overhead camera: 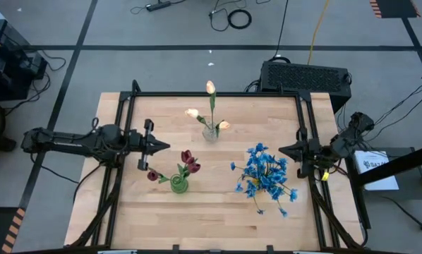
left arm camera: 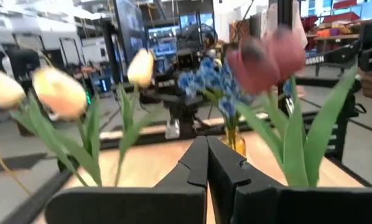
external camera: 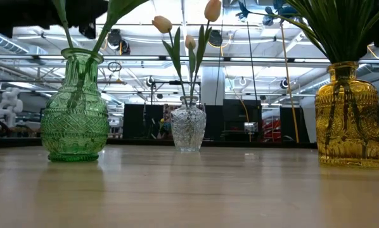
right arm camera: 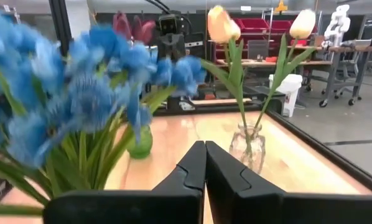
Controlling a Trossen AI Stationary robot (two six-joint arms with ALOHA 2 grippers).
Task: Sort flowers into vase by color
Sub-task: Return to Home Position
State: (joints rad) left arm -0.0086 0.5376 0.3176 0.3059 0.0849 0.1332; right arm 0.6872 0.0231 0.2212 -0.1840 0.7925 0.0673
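Three vases stand on the wooden table, each with flowers stuck in by their stems. The clear glass vase (overhead camera: 210, 132) holds cream-peach tulips (overhead camera: 210, 87). Dark red tulips (overhead camera: 188, 161) sit in the green vase (overhead camera: 179, 185). Blue blooms (overhead camera: 265, 173) fill the amber vase (external camera: 346, 115). My left gripper (overhead camera: 164, 147) is shut and hangs over the table's left side, left of the red tulips. At the right side, right of the blue blooms, my right gripper (overhead camera: 281, 149) is shut too. Neither touches anything.
A black metal frame (overhead camera: 211, 94) runs round the table's far, left and right edges. A black box (overhead camera: 306, 76) sits behind the far right corner. Bare wood lies along the near edge (overhead camera: 211, 226) and between the vases.
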